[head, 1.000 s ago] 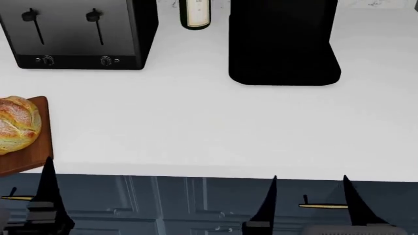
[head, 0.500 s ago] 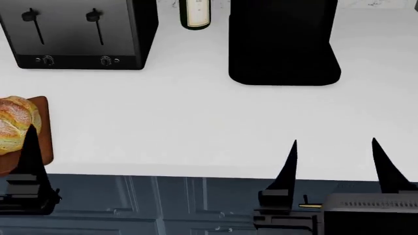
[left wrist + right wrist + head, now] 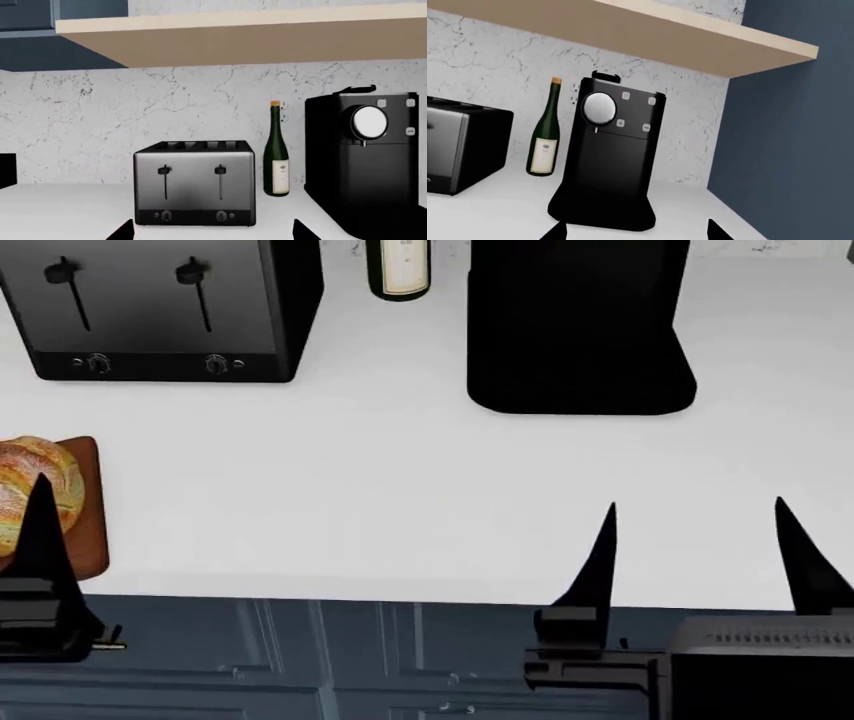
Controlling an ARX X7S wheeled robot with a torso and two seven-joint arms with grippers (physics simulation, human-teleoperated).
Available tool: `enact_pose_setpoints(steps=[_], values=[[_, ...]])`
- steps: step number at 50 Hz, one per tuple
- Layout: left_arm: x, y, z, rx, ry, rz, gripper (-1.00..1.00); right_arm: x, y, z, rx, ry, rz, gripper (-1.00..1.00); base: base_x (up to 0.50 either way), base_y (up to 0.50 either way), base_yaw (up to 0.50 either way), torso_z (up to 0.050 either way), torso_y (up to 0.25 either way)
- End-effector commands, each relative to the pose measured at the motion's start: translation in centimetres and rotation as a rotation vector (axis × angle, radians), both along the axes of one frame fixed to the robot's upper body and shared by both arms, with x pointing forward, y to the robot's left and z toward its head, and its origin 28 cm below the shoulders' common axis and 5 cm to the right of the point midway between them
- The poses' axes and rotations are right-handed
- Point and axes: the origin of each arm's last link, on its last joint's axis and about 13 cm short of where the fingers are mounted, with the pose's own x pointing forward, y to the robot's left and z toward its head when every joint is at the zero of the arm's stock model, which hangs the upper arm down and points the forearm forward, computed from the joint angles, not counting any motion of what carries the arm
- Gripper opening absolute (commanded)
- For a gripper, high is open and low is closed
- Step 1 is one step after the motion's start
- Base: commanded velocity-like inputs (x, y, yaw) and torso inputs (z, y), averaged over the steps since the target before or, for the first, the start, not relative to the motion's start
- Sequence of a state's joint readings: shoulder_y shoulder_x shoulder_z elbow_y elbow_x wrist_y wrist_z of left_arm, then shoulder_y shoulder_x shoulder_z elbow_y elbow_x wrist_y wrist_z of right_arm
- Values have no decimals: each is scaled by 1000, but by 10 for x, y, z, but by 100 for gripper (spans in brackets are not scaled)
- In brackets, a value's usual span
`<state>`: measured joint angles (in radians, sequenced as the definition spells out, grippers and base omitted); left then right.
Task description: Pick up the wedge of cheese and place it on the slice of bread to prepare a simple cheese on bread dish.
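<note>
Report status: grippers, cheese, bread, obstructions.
Left gripper and right gripper open, empty. Small pale yellow cheese wedge not in view. Round golden-brown floured loaf sits on reddish-brown wooden board, behind left finger. Nothing blocking.

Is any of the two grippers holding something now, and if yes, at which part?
Nothing is held. The right gripper is open with empty space between its fingers. The left gripper shows only one finger, in front of the bread, gripping nothing visible.

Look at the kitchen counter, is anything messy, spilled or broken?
Nothing looks spilled or broken. The toaster, wine bottle and coffee machine stand upright, and the bread sits on its wooden board. No cheese shows in any view.
</note>
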<state>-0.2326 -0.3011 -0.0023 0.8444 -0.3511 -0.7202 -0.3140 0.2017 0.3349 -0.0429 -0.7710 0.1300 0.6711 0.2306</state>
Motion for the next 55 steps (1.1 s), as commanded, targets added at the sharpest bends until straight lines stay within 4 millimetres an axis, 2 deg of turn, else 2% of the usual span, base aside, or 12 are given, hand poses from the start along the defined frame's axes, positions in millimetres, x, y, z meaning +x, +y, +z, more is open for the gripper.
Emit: enact_pose_setpoints(steps=[1,28,41,55], values=[[-1,1,3,-9,-12,-6,100,-1,0,3,-24,-22,8,100,0,0,0,0,0],[2,1,7,4,-21,0,100,3,2,2,-19,7,29,100,13,265,0,0,0],[9,0,15,3,-19,-1,100,9,-1,12,-8,4,25,100,16,265,0,0,0],[11,-1,13,6,-22,-5,100,4,-3,4,2,10,14,100,15,266,0,0,0]])
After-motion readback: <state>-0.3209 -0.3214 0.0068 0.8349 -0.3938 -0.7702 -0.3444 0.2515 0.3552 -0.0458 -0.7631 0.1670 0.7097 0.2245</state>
